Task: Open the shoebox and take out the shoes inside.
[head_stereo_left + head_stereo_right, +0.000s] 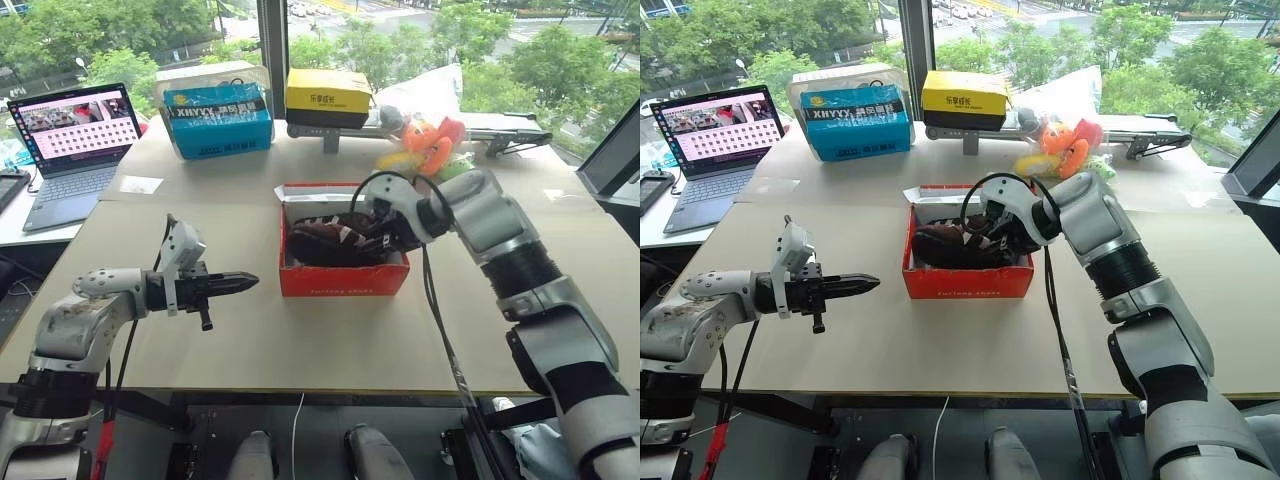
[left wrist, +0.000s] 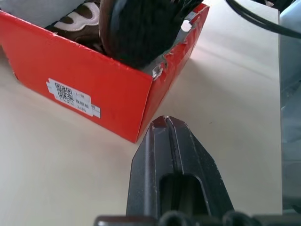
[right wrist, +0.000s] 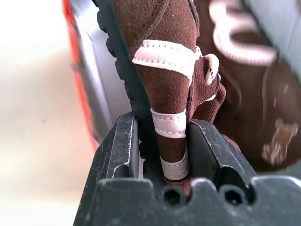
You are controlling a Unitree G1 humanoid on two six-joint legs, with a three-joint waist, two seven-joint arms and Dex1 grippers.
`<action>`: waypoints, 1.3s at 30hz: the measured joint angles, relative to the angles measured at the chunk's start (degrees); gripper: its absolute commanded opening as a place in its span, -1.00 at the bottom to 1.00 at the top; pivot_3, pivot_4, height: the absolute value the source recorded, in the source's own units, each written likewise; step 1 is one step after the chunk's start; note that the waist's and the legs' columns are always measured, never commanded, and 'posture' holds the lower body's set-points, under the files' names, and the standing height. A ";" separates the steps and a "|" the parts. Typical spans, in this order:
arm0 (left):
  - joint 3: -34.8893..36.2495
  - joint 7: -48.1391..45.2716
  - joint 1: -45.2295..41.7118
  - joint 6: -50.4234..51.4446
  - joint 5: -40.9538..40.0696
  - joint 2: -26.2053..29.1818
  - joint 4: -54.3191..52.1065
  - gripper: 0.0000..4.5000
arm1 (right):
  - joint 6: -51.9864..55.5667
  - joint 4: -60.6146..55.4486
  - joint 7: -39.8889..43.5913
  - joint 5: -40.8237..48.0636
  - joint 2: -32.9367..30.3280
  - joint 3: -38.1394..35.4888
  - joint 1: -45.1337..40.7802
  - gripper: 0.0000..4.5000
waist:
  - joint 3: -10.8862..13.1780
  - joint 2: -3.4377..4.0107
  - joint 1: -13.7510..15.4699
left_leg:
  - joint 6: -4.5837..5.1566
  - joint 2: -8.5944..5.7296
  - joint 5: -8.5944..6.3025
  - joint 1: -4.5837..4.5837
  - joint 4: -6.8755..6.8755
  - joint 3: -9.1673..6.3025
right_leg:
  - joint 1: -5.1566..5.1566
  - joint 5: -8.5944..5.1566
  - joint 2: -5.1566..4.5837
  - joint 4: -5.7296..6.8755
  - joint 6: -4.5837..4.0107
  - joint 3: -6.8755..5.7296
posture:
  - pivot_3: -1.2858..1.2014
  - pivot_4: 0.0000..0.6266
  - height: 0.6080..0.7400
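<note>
Where cardboard-covered table (image 1: 300, 330) meets window (image 1: 400, 30), treetops.

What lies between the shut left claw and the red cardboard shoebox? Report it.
Nothing: the left eye view shows bare beige tabletop between the shut left claw and the open red cardboard shoebox.

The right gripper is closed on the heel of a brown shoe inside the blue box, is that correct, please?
Not quite: the right gripper does clamp a brown shoe's heel, but inside the open red shoebox, as the left eye view shows. The blue box stands at the table's far side.
</note>
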 measured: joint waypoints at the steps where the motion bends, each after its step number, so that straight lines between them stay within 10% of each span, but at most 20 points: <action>1: 0.00 -0.03 -0.02 0.00 0.00 -0.05 0.00 -1.00 | 1.44 -1.13 0.15 1.28 0.01 -0.97 -0.24 -0.27 | 0.00 0.00 0.02 | 0.00 0.00 0.00 0.00 0.00 0.00 | 0.00 -0.01 0.00 -0.01 0.01 0.00 | 0.03 -0.52 0.64; 14: -0.01 -0.15 0.34 -0.12 0.00 -0.50 -0.84 -1.00 | 9.59 -4.23 -22.84 5.82 -2.22 -18.97 -4.06 -0.27 | 0.02 0.00 0.63 | 0.00 0.00 0.00 -0.01 0.00 0.01 | 0.01 -0.08 -0.02 -0.10 0.15 -0.01 | 0.03 -0.52 0.64; 24: 0.52 0.12 1.37 -0.16 -0.18 -0.83 -2.60 -1.00 | 2.18 -1.34 -59.79 -25.50 -9.79 -6.75 16.86 -0.27 | 0.02 0.00 1.15 | 0.01 -0.05 0.01 -0.15 -0.03 0.09 | -0.10 0.04 -0.06 -0.18 -0.06 0.07 | 0.03 -0.52 0.64; 35: 0.41 0.26 0.74 -0.08 -0.21 -1.73 -2.60 -1.00 | -4.42 22.73 -74.36 -32.54 -2.48 -1.71 19.61 -0.27 | 0.06 0.06 -0.59 | 0.02 -0.07 0.02 0.10 0.00 0.08 | 0.16 0.04 -0.04 -0.20 0.27 0.15 | 0.03 -0.52 0.64; 39: 0.41 0.24 0.64 -0.08 -0.20 -1.83 -2.58 -1.00 | -7.68 26.53 -75.40 -31.87 -0.85 -2.89 18.40 0.24 | 0.03 0.01 -1.36 | 0.02 -0.06 0.02 0.22 0.07 0.07 | 0.33 0.09 -0.03 -0.22 0.35 0.16 | 0.03 -0.52 0.64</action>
